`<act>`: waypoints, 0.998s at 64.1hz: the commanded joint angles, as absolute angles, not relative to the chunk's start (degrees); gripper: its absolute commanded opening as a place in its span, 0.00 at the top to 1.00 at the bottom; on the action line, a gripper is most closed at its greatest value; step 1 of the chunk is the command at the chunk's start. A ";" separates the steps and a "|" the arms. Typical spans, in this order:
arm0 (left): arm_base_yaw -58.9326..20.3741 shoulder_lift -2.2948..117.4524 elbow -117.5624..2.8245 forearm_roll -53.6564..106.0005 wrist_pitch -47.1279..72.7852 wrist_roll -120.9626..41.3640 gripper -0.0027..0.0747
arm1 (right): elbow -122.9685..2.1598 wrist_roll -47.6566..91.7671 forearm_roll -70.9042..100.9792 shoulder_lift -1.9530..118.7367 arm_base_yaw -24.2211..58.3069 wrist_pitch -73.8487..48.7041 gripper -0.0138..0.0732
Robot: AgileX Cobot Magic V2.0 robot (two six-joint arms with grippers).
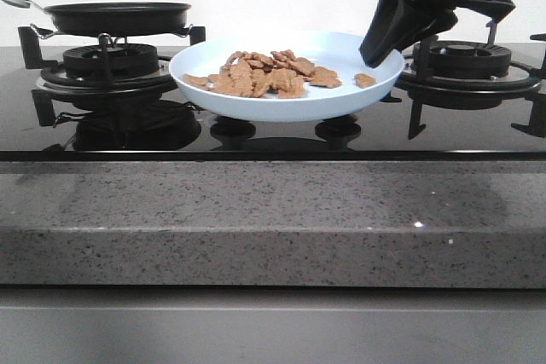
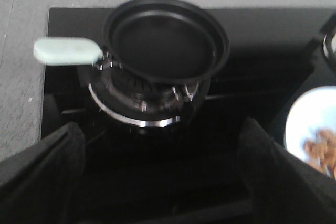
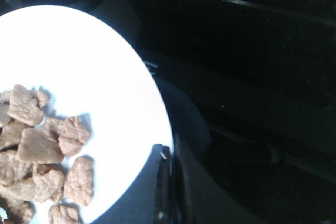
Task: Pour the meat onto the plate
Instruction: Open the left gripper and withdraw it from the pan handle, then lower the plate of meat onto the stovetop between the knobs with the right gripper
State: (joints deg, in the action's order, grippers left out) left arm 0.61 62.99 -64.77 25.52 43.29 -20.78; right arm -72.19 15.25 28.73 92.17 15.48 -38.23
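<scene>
Front view shows a glass-topped hob (image 1: 273,138) behind a speckled stone counter edge (image 1: 273,223), with two burners: one on the left (image 1: 111,61) carrying a single black frying pan (image 1: 118,16) with a pale handle, and one on the right (image 1: 469,61) partly hidden behind the right arm. Between the burners sits one pale-blue plate (image 1: 286,104), and the meat (image 1: 269,74) lies on it as a loose pile of orange-brown pieces, too many and too overlapped to count; one piece lies apart, nearer the right gripper's fingers.

The right gripper (image 1: 380,53) comes down steeply from the upper right, its dark fingers meeting the plate's rim on the side nearest them. In the right wrist view the fingers (image 3: 168,182) are pressed close together on the edge of the plate (image 3: 94,77), one over the rim and one under, with the meat (image 3: 47,156) off to their left across a bare stretch of plate.

In the left wrist view the left gripper (image 2: 163,174) hovers above the hob, its two fingers (image 2: 47,171) set wide apart and holding nothing. The frying pan (image 2: 165,38) sits on its burner ahead of the fingertips, well clear of them, and appears bare inside. A slice of the plate (image 2: 310,119) with some meat (image 2: 320,148) shows off to the side of one finger.
</scene>
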 commanded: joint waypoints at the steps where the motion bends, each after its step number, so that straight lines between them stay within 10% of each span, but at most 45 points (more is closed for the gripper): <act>1: -4.01 57.83 -63.23 16.66 39.11 -12.47 0.21 | -73.64 15.80 30.16 89.85 15.59 -36.00 0.98; 64: -9.11 38.89 -48.10 7.65 44.68 -5.25 0.21 | -80.88 15.80 30.24 89.94 14.54 -42.56 0.98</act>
